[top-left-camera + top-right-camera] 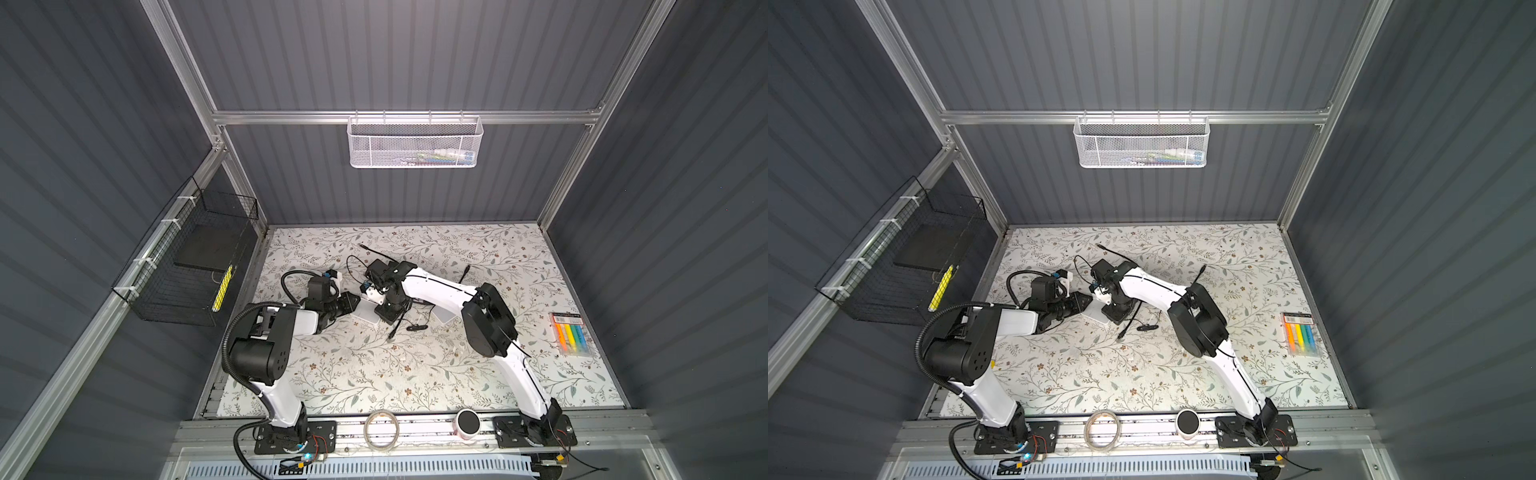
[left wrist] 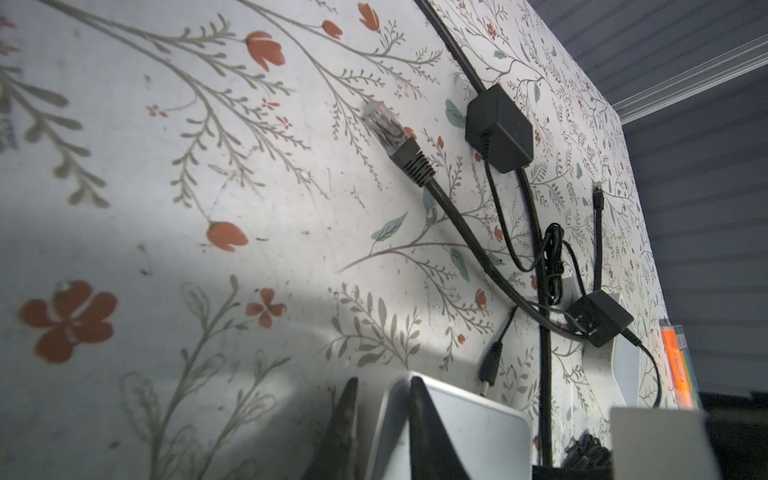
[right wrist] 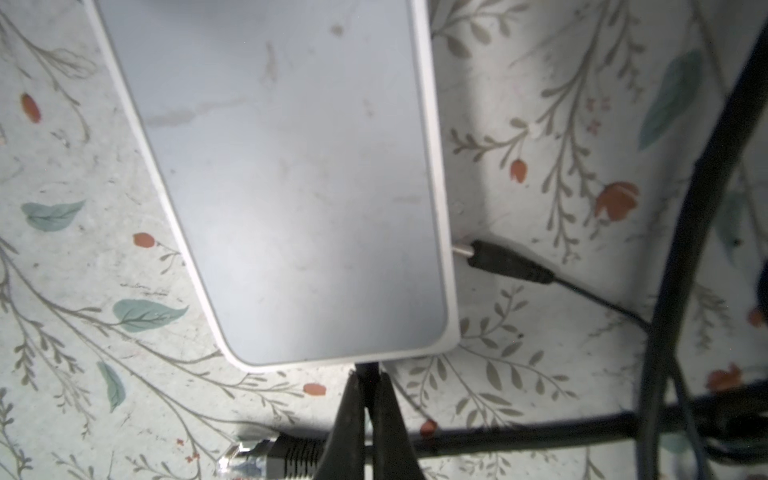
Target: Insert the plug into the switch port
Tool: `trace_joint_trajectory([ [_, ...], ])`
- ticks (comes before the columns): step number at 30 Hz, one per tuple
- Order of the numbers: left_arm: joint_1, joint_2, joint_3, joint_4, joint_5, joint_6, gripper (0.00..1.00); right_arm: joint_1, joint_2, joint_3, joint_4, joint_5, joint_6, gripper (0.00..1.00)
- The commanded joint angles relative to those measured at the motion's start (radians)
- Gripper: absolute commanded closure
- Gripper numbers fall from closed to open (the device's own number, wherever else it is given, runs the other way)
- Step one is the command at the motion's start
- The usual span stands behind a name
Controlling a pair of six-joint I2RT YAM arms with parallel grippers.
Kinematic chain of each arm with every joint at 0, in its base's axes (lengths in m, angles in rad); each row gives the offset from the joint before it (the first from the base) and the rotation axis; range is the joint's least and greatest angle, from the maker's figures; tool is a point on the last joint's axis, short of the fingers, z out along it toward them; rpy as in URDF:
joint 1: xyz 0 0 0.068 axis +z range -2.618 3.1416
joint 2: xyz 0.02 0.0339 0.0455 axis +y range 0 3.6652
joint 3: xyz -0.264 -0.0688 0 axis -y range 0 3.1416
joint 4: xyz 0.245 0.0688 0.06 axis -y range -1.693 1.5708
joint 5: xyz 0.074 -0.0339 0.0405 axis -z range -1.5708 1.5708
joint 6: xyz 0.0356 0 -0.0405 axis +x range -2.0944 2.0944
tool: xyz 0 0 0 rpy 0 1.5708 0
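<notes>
The switch [image 3: 291, 178] is a flat white box lying on the flowered table [image 1: 415, 374], seen in both top views [image 1: 365, 316] [image 1: 1096, 313]. My left gripper [image 2: 384, 382] is shut on one corner of the switch [image 2: 469, 419], one finger on top and one beside its edge. My right gripper [image 3: 368, 374] is shut on a small black plug [image 3: 368, 368] whose tip meets the switch's short edge. Whether the tip is inside a port is hidden. In both top views the two grippers [image 1: 353, 301] [image 1: 385, 318] meet at the switch from opposite sides.
A loose network cable end [image 2: 390, 133] [image 3: 257, 455] lies on the table under my right gripper. A barrel plug [image 3: 498, 259] rests against the switch's long side. Black adapter boxes [image 2: 498, 129] [image 2: 600, 318] and tangled cables lie nearby. A highlighter pack [image 1: 571, 334] sits at the right.
</notes>
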Motion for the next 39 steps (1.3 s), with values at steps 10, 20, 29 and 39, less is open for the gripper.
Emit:
trace_joint_trajectory([
  [10,-0.112,0.081,-0.091,-0.248,0.201,-0.047,0.79,0.017,0.025,0.053,0.571,-0.120,0.043,1.00],
  [20,-0.112,0.088,-0.091,-0.248,0.201,-0.044,0.79,0.014,0.021,-0.024,0.675,-0.107,0.048,1.00],
  [29,-0.114,0.102,-0.092,-0.239,0.202,-0.044,0.79,0.012,0.017,0.069,0.608,-0.086,0.018,1.00],
  [39,-0.121,0.093,-0.121,-0.215,0.209,-0.057,0.80,0.012,0.061,0.110,0.636,-0.092,0.039,1.00],
])
